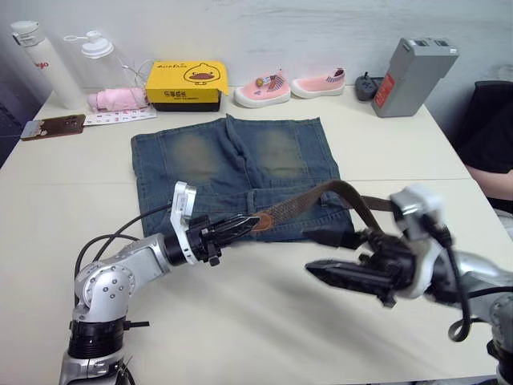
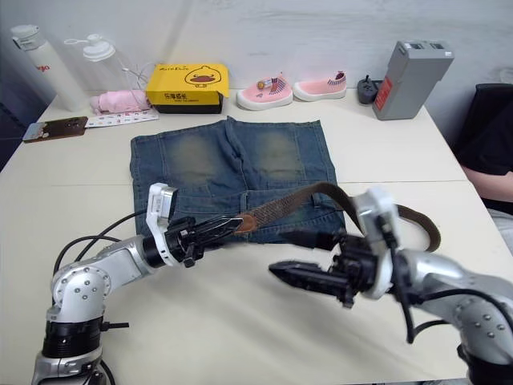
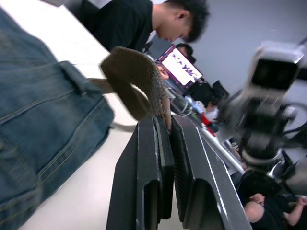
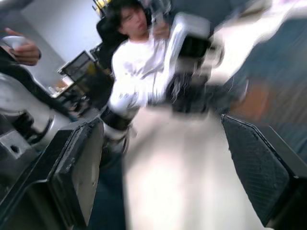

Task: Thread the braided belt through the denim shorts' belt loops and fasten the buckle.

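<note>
Two tools are over the worktop (image 1: 240, 337) in front of you. Your left tool (image 1: 240, 225) is pinched tight on the tan tip of the braided belt (image 1: 309, 199), right at the near edge of the denim shorts (image 1: 232, 172). In the left wrist view you see the two black fingers (image 3: 148, 182) squeezed together with the belt's end poking out between them.

From that tip, the belt rises in an arch over the waistband of the shorts and comes down on the right side. Then it runs off to the right across the worktop, behind your right arm. You cannot see the buckle.

Your right tool (image 2: 280, 273) hangs well above the worktop, near the shorts' near right corner. It holds nothing. In the right wrist view its fingers (image 4: 76, 167) stand wide apart with bare worktop between them.

The shorts lie flat in the middle of the worktop, legs pointing away from you and the waistband on the near side. Both legs have pale yellow worn patches.

At the far edge of the worktop you see a yellow box (image 1: 187, 85), two small pink shoes (image 1: 290, 87), a grey battery pack (image 1: 413, 76) and two white bottles (image 1: 68, 60). A phone (image 1: 53, 126) lies at the far left.

A person in a black shirt (image 3: 129, 24) shows in the left wrist view.
</note>
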Tool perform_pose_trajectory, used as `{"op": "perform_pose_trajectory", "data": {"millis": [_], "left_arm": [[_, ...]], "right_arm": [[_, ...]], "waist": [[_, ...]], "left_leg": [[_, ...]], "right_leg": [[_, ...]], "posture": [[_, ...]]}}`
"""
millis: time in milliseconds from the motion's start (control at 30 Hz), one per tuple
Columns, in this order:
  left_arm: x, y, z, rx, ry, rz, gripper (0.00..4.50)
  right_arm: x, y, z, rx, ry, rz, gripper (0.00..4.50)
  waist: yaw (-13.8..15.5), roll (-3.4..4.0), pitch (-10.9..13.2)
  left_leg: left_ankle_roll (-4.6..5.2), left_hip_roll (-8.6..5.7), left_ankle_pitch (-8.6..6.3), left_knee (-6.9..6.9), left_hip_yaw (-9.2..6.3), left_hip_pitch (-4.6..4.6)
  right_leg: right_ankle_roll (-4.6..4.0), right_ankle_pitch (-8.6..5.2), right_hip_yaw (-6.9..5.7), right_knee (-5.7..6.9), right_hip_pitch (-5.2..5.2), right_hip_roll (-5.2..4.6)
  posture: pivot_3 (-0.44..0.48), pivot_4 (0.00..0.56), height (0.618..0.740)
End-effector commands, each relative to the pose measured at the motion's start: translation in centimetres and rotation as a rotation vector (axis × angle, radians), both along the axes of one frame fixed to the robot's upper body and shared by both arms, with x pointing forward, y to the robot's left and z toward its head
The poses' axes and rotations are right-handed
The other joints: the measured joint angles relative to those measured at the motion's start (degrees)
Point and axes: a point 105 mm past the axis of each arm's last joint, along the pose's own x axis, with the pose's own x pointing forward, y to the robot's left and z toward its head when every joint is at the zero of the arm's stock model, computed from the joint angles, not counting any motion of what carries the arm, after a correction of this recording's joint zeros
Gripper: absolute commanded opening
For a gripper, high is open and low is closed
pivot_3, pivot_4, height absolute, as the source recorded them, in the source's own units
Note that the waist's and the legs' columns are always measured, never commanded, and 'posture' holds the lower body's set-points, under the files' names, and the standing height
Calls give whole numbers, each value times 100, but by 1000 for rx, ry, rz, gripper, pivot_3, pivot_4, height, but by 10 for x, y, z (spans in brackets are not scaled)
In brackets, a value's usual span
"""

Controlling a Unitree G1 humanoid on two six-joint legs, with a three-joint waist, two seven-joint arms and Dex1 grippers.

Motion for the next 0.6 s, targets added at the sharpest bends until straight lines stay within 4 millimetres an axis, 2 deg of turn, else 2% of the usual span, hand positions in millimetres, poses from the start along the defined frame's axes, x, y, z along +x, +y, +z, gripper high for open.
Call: {"op": "perform_pose_trajectory", "data": {"millis": [33, 167, 333, 467, 600], "left_arm": [[-9, 0, 16, -27, -49, -31, 0], [-12, 0, 18, -33, -47, -43, 0], [-14, 1, 18, -27, -41, -45, 0], [-14, 2, 18, -26, -41, -43, 0], [-14, 3, 18, -26, -38, -37, 0]], "right_arm": [[5, 13, 0, 64, 57, -50, 4196], [32, 17, -4, 167, 157, -203, 4196], [65, -9, 20, 455, 245, -379, 4196], [70, -17, 34, 575, 253, -404, 4196], [69, -15, 31, 565, 275, -410, 4196]], "waist": [[1, 0, 0], [14, -4, -2], [18, -4, -2], [11, -4, -2], [10, -4, -2]], "left_leg": [[0, 1, 0, 2, -1, 1], [-1, 2, -3, 7, -1, 1], [7, 2, -12, 10, 3, -3], [11, 3, -18, 10, 11, -3], [10, 13, -24, 10, 19, -1]], "right_leg": [[0, 0, 4, 1, -2, 0], [0, 0, 13, 3, -7, 3], [3, 2, 21, -1, -10, 6], [5, 2, 32, -2, -15, 9], [4, 2, 42, -1, -19, 18]], "posture": [[0, 150, 703], [0, 150, 703], [0, 150, 703], [0, 150, 703], [0, 150, 703]]}}
